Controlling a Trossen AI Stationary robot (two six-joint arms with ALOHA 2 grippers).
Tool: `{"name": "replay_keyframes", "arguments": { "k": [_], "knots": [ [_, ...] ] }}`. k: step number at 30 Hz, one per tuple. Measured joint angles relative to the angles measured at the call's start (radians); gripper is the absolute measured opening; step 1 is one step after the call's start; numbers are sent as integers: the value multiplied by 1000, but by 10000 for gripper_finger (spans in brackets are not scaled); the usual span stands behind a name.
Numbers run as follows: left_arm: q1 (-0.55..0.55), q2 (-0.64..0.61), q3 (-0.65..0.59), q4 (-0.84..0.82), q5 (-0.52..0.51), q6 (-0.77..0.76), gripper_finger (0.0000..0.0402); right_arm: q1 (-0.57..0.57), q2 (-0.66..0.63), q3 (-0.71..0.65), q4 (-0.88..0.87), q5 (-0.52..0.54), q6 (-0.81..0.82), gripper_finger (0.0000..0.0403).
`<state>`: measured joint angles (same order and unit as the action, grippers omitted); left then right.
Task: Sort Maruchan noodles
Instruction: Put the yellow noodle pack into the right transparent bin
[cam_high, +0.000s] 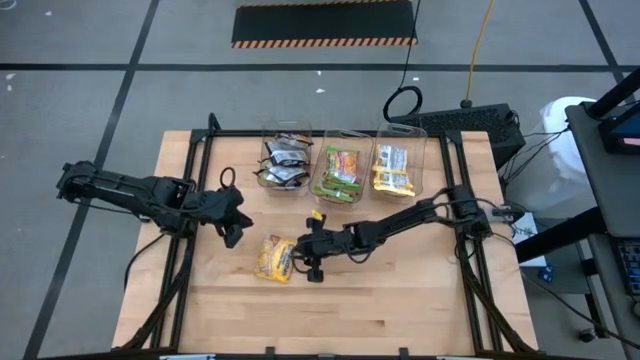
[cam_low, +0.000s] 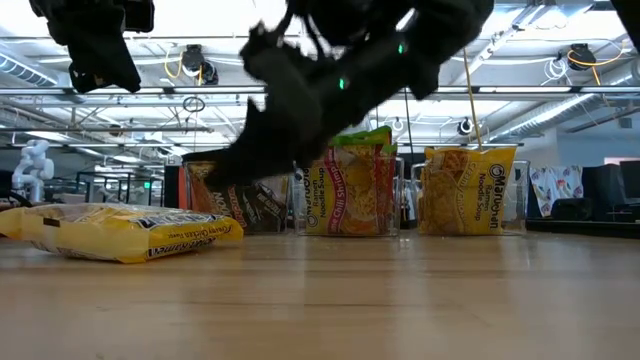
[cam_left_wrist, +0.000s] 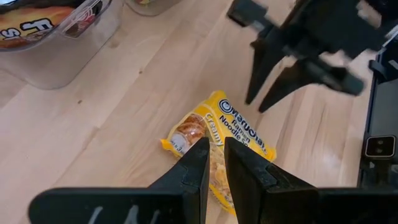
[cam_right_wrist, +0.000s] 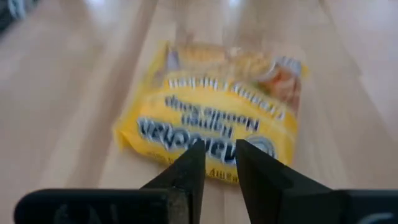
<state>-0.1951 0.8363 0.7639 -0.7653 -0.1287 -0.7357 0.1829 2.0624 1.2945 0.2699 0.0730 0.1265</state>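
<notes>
Your right gripper hovers just beside the yellow packet, fingers slightly parted, holding nothing. Your left gripper waits nearby, fingers narrowly apart and empty.

Counts, placed relative to the wooden table:

Clear bins: 3, in a row along table's far edge. Left bin holds black pkts, approx. 2, exact no. can't be told. Middle bin holds green/pink pkts, approx. 2, stacked, count unclear. Right bin holds yellow pkts, at least 2.

Loose pkts: 1 only, a yellow Maruchan packet lying flat on the table near its middle, nearer the front than the bins.

Arms: 2 over the table. Grippers: 2, the left gripper left of the loose pkt, the right gripper just beside it. Fingers: 2 per gripper.

Pkt colours: 3 kinds.
</notes>
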Motion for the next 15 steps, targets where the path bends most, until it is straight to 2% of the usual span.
{"name": "replay_keyframes", "arguments": {
  "k": [4, 10, 15],
  "knots": [
    [0, 0, 0, 0, 7, 0, 56, -9, 49, 8, -7, 40, -57, 82],
    [-6, 0, 0, -4, 32, -3, 56, -30, 30, 8, -85, 167, -122, 82],
    [-12, 0, 0, -3, 33, -4, 56, -36, -3, 10, -173, 109, -144, 82]
  ]
}}
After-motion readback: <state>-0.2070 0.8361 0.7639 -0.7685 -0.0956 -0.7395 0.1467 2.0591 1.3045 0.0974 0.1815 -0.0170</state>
